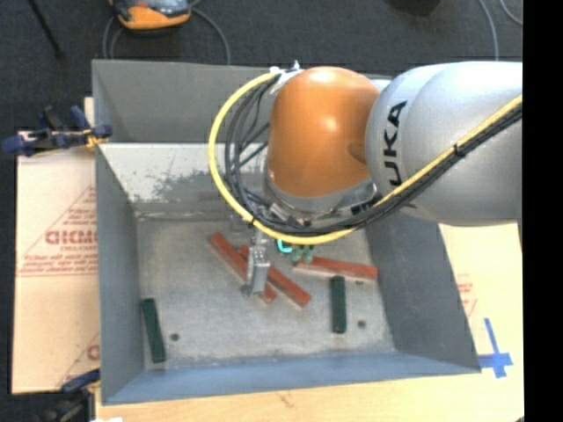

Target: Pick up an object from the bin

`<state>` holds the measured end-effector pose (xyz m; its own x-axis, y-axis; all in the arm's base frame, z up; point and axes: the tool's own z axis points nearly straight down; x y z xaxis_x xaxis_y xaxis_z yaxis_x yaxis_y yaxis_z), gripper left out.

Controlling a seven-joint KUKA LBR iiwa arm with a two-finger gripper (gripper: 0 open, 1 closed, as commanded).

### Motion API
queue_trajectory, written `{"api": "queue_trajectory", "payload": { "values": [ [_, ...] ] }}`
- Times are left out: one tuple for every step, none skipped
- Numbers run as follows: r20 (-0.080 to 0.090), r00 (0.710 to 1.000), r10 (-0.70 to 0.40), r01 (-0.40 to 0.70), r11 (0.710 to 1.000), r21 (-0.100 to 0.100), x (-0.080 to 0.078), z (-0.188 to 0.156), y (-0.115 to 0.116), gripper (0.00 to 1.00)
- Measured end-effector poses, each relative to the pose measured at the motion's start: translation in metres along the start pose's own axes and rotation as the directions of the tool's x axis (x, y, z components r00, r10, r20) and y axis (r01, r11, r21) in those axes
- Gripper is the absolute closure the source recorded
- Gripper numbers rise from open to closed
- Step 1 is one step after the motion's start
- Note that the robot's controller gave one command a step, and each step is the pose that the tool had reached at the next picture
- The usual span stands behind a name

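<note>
A red stick (290, 290) is lying aslant directly under the gripper (258, 278), touching it; open or closed, I cannot tell. A second stick (345, 270) is lying just beside, a green bar (338, 304) near.

On the floor of the grey metal bin (189, 275), reddish-brown flat sticks (230, 251) are crossed centrally; dark green rectangular bars are laid front-left (153, 330) and right (338, 304).

Grey bin (114, 236), red-brown sticks (230, 251), dark green bars (338, 304)
</note>
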<state>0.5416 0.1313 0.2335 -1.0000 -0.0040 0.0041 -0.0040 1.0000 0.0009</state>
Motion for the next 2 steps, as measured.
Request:
{"api": "queue_trajectory", "payload": {
  "values": [
    [0.008, 1.0, 0.003, -0.003, 1.0, -0.001, -0.002, -0.004, -0.001, 0.0],
    [0.015, 0.999, 0.046, -0.046, 0.999, -0.003, 0.001, 0.035, -0.013, 0.0]
  ]
}}
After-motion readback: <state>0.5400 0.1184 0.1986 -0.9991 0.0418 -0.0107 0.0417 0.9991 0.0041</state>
